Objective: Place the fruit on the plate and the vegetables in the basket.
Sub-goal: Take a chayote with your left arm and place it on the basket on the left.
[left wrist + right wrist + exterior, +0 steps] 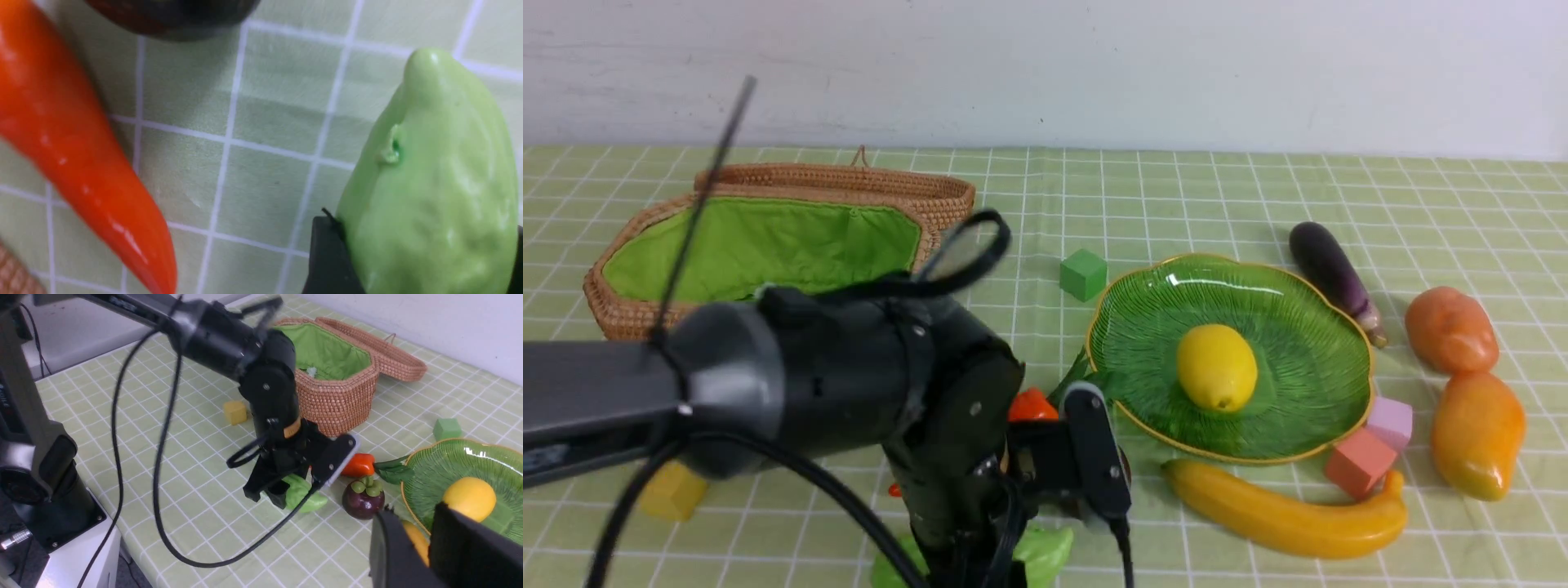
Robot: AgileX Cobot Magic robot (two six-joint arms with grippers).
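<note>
Low on the counter [1176,188], my left end effector [423,269] clenches the gourd [429,163], a vegetable bound for the basket [629,314]; my right end effector [427,535] hangs released.

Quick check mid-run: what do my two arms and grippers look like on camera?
The left arm is black, rounded cylindrical housings, with loose black cables looping alongside and an orange band at the wrist. A black bracket edged in white sits above the left gripper, whose fingers are black. The right gripper shows blocky black fingers.
</note>
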